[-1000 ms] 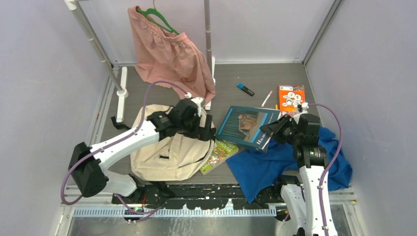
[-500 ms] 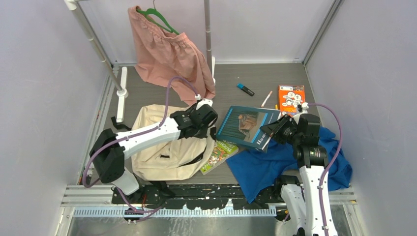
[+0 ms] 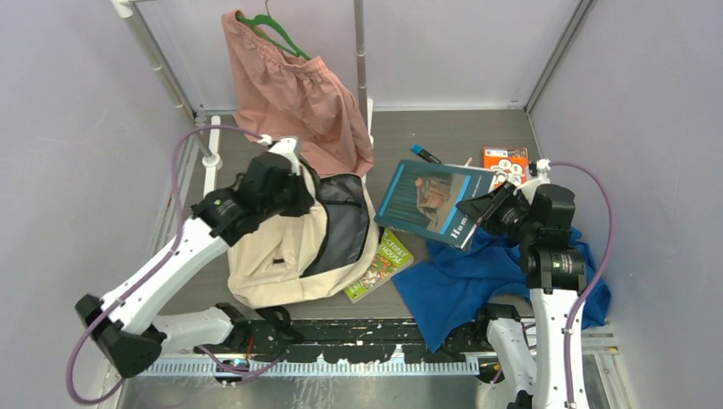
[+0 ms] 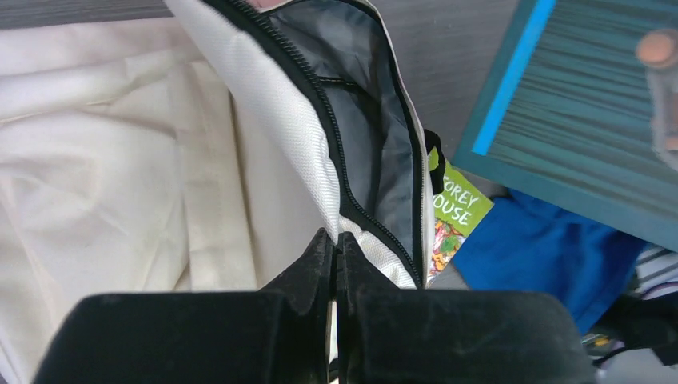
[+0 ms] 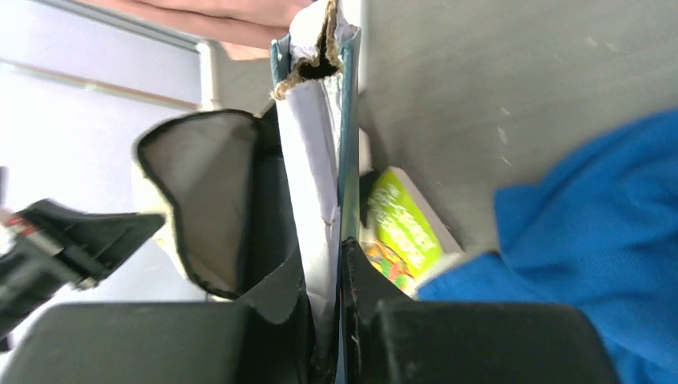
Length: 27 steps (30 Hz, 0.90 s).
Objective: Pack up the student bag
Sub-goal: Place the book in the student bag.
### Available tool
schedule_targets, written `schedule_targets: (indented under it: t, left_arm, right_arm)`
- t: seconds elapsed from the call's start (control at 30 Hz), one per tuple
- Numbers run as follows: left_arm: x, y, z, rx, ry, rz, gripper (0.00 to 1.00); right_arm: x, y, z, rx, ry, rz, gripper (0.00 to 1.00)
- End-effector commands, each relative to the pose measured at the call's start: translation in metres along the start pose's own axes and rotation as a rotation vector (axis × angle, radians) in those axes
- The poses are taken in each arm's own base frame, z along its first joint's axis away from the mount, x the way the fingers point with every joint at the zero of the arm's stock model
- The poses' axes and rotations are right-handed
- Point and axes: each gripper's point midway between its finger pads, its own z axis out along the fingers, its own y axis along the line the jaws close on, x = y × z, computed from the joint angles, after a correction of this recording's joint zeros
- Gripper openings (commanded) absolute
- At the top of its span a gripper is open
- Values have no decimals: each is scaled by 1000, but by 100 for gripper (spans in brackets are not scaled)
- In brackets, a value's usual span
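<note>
counted on and around the table

one student bag [image 3: 268,256]. two books: a teal book [image 3: 430,200] and a green book [image 3: 379,264]. one orange printed item [image 3: 503,162]; whether it is a book or a box i cannot tell. two writing tools: a blue marker [image 3: 424,153] and a pale pen [image 3: 467,160], the pen partly hidden behind the teal book. one pink garment [image 3: 290,94] on one green hanger [image 3: 273,30]. one blue cloth [image 3: 477,281]. two upright rack poles: the left pole [image 3: 158,60] and the right pole [image 3: 360,51]. two robot arms: the left arm [image 3: 183,256] and the right arm [image 3: 554,307].
</note>
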Motion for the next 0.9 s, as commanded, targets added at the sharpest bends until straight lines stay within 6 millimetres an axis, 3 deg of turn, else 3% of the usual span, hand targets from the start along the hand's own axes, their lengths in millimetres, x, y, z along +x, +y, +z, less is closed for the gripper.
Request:
schedule_targets:
  t: [0.0,0.1,0.17,0.3,0.47,0.57,0.73,0.87]
  left_arm:
    - [-20,-2,-15,147,-70,-82,0]
    - [-21,-4,-18,187,-68,-98,0]
    - [-21,-5,-17,195,-63,-99,0]
    - [-26,-10,-20,235,-81,-118,0]
    - [-39,-17,-29,307,-120,-147,0]
    - [-47,-14,-33,308,-133,-162,0]
    - [-49,-14,-40,344,-140,-190,0]
    - [-48,-23,-42,402,-131,-201,0]
  right_arm:
    - [-26,82,-33,-293,-54,-74,1]
    - [-24,110,-36,-454,-12,22,1]
    - [-21,116,-32,-514,3,76,1]
    - [3,112,-6,-568,80,166,1]
    - [74,92,51,-464,245,153,1]
    - [102,84,67,-414,277,111,1]
    - [107,75,82,-387,265,93,1]
    - [118,85,99,-404,298,95,1]
